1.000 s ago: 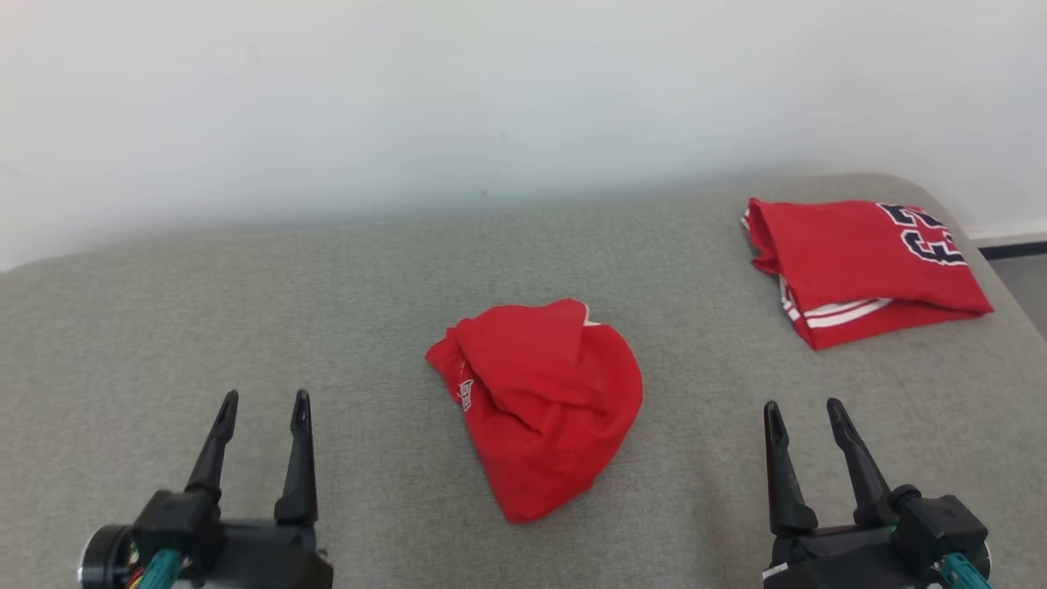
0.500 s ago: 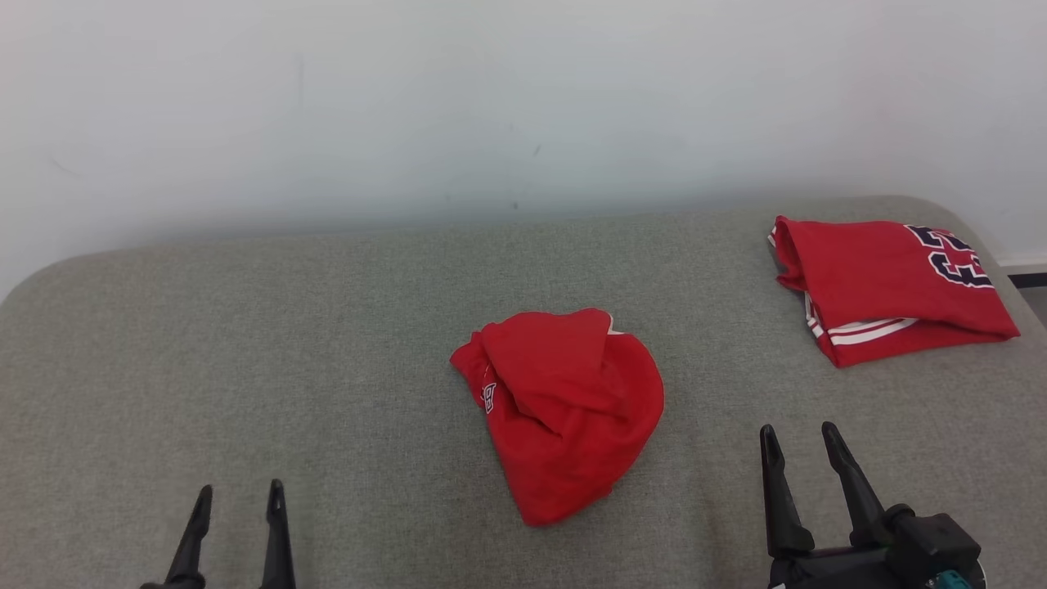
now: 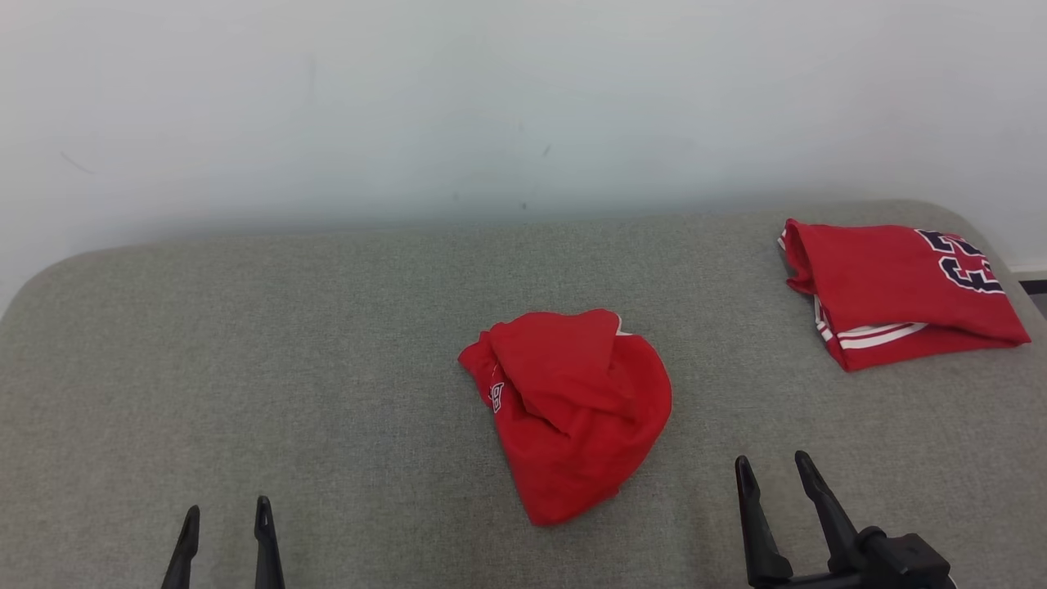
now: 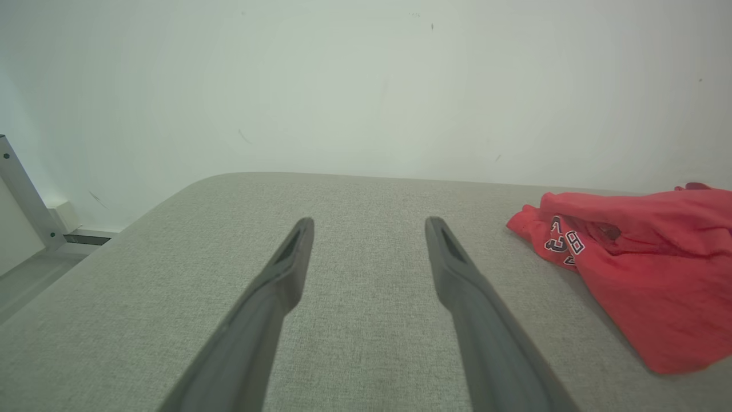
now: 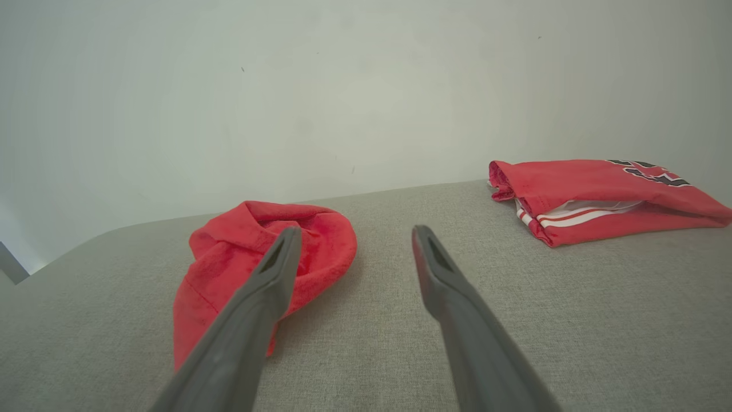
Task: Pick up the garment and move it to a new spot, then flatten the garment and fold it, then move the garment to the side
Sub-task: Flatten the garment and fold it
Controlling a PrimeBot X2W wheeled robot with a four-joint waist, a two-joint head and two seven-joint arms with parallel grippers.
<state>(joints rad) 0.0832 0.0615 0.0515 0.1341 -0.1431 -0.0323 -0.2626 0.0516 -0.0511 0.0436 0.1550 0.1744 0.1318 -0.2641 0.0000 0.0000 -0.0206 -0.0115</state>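
Your left gripper [image 3: 227, 507] and right gripper [image 3: 773, 460] gape empty; the garment [image 3: 572, 409] looks soft, limp: pinch its raised fold.

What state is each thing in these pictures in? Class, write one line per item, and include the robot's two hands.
Red garment: crumpled in a heap in the middle of the cushion, not held.
Red jersey: folded, lying at the far right.
Left hand: open, empty.
Right hand: open, empty, short of the heap.
Grey cushion: carries both clothes.
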